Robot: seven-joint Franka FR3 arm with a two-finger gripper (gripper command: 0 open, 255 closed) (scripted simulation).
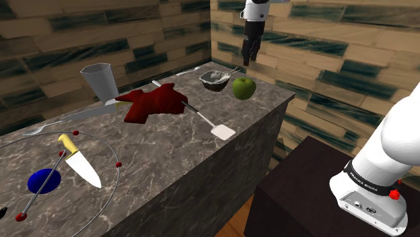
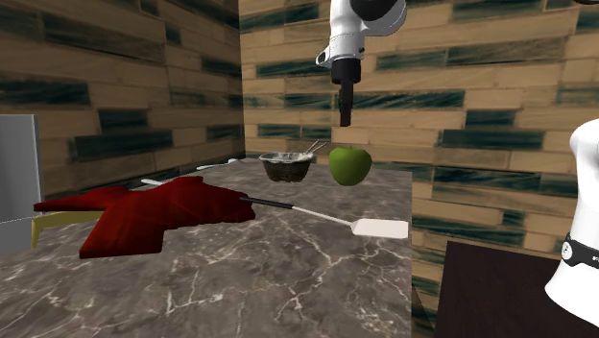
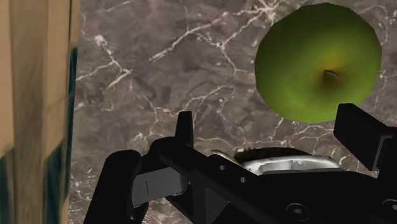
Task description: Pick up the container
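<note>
The end effector [image 1: 248, 62] hangs high above the far end of the counter [image 1: 175, 168], pointing down, close to the plank wall [image 3: 32, 95]. In the wrist view its two black fingers [image 3: 186, 127] stand apart and clasp nothing.

Below and off to one side, the bowl [image 1: 215, 81] sits upright on the counter near the wall corner. It is a small, metal-looking bowl with thin utensils leaning out of it. In the wrist view part of its bright rim [image 3: 280, 158] shows between the fingers, far beneath them and not touched.

A green apple [image 1: 243, 87] stands just beside the bowl, on the side nearer the counter's edge. In the second exterior view the end effector [image 2: 344, 120] hangs over the apple [image 2: 349, 165].

Further out:
- A spatula [image 1: 222, 131] with a white blade and a dark handle lies flat. Its handle end reaches a crumpled red cloth [image 1: 151, 104].
- A grey tapered cup [image 1: 99, 79] stands upright behind the cloth.
- A knife [image 1: 81, 165] with a yellow handle lies near a blue disc [image 1: 44, 180], well apart from the bowl.
</note>
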